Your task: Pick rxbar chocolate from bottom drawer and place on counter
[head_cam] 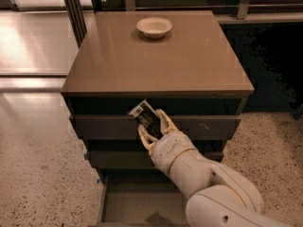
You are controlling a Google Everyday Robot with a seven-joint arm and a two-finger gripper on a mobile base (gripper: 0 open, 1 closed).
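My gripper (152, 126) is shut on the rxbar chocolate (145, 117), a small black glossy bar with white markings at its upper left end. It holds the bar tilted in the air in front of the upper drawer fronts, just below the front edge of the counter (189, 60). The bottom drawer (137, 207) is pulled out below my arm, and the part of its floor that shows is bare. My white arm (208, 183) reaches in from the lower right and hides the drawer's right part.
A white bowl (154, 27) sits on the counter near its back edge. The two wider drawers (104, 126) are closed. Speckled floor (38, 174) lies to the left and right of the cabinet. A dark metal post (75, 8) stands at the back left.
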